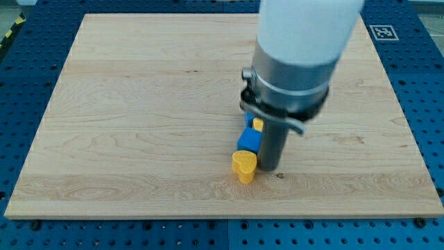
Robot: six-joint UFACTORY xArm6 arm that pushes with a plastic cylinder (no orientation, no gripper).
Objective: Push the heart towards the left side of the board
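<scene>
A yellow heart block [243, 167] lies on the wooden board [139, 125], right of centre and near the view's bottom. My tip [268, 169] rests on the board just to the heart's right, touching or nearly touching it. A blue block [248, 141] sits directly above the heart, against the rod's left side. Above that, a second yellow block [257, 123] and a sliver of another blue block [248, 120] show, both mostly hidden by the arm; their shapes cannot be made out.
The arm's wide grey and white body [298, 55] covers the upper right part of the board. A blue perforated table [21, 55] surrounds the board. A black and white marker tag [383, 32] lies at the upper right.
</scene>
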